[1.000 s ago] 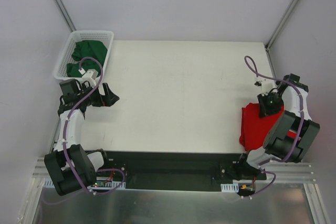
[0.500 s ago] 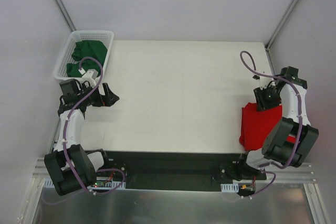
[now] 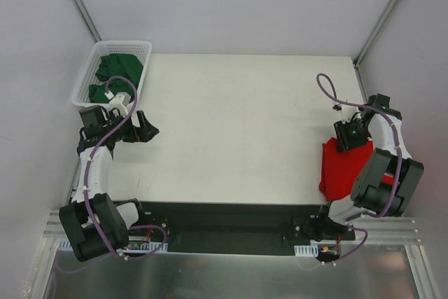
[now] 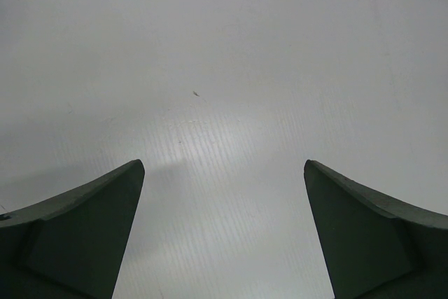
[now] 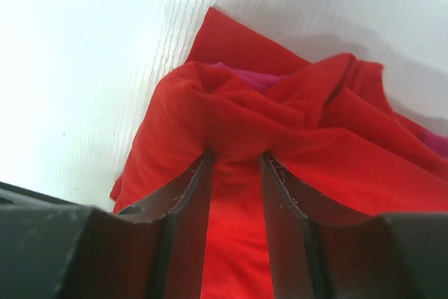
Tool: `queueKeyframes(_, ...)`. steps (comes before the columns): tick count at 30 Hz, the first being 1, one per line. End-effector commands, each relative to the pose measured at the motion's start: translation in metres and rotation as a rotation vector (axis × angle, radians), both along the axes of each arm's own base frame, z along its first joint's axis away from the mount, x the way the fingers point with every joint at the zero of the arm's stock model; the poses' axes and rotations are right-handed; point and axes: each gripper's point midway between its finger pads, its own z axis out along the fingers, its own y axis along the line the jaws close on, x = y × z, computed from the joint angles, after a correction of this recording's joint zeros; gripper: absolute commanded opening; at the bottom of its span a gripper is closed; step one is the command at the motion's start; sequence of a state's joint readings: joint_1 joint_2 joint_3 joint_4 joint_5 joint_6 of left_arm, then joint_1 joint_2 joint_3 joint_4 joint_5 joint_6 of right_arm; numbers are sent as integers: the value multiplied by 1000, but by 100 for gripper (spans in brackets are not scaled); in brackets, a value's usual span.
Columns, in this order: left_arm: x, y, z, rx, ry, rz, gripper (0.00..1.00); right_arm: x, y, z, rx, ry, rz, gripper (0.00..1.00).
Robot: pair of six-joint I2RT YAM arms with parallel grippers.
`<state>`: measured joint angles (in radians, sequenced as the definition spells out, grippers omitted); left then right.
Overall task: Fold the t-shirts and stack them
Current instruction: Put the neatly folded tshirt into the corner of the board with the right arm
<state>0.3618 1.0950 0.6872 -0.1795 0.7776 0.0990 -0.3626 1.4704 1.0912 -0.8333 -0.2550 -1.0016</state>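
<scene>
So the left end effector (image 3: 145,129) is splayed as wide as it goes with nothing in it. It sits raised over the left side of the surface (image 3: 238,124), just on the near side of the basket (image 3: 143,47). The left wrist view backs that up: two dark fingertips far apart and only bare white surface (image 4: 210,68) between them.

The basket is at the far left corner, and the green shirts (image 3: 112,69) are bunched up inside it. Can't tell how many from the heap.

The right end effector (image 3: 348,135) is down on the red shirt (image 3: 339,166), at its far edge. That shirt lies folded by the right edge of the surface, towards the near side. The arm covers part of it, and its lower corner reaches the near edge.

In the right wrist view the right end effector (image 5: 234,155) has its fingers (image 5: 185,201) only a narrow gap apart. The red shirt (image 5: 294,131) is puckered into a ridge right across the tips, and red cloth fills the slot between them. Honestly can't tell if it's actually pinching the fabric or just resting in it.

A pink shirt (image 5: 245,73) peeks out from under the red one, at the far fold and again at the right edge. It doesn't show from the top view.
</scene>
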Motion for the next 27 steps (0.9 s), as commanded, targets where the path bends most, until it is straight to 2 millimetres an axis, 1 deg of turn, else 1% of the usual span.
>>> queueKeyframes(1,0,-2,9,16,-59,-33,99,19,5,-23,49,-7,-12,36)
queueKeyframes(3,0,-2,9,14,-58,-33,99,27,6,-23,61,-22,-20,36)
queueKeyframes(6,0,-2,9,11,-57,-32,99,33,8,-26,64,-12,-21,36)
queueKeyframes(8,1,-2,10,13,-61,-34,99,33,9,-28,67,0,-18,36)
queueKeyframes(10,1,-2,10,12,-62,-34,99,32,10,-25,66,-2,-21,37)
queueKeyframes(11,1,-2,10,13,-62,-34,99,28,12,-22,72,5,-19,37)
queueKeyframes(12,0,-2,11,13,-63,-34,99,27,14,-8,68,-31,-22,37)
queueKeyframes(13,0,-2,11,15,-63,-33,99,25,15,1,64,-48,-30,37)
queueKeyframes(14,-1,-2,11,12,-63,-35,99,18,17,9,63,-51,-37,38)
queueKeyframes(15,0,-3,11,13,-67,-38,99,15,16,30,35,-113,-45,38)
queueKeyframes(17,-1,-3,9,10,-63,-39,99,3,15,43,-2,-135,-48,40)
queueKeyframes(19,-2,-4,9,5,-60,-44,99,-13,5,49,-86,-149,-47,40)
queueKeyframes(21,-2,-4,8,8,-59,-47,99,-29,-4,44,-143,-123,-23,40)
queueKeyframes(22,-1,-4,10,8,-64,-47,99,-42,-7,37,-153,-106,-32,40)
queueKeyframes(24,-1,-4,10,5,-63,-48,99,-56,-12,30,-153,-80,-41,40)
queueKeyframes(25,-1,-5,10,4,-63,-50,99,-65,-21,27,-154,-72,-70,40)
queueKeyframes(26,-1,-5,11,3,-65,-51,100,-73,-23,20,-144,-56,-78,40)
queueKeyframes(27,-1,-5,10,5,-66,-51,99,-77,-25,17,-134,-55,-89,40)
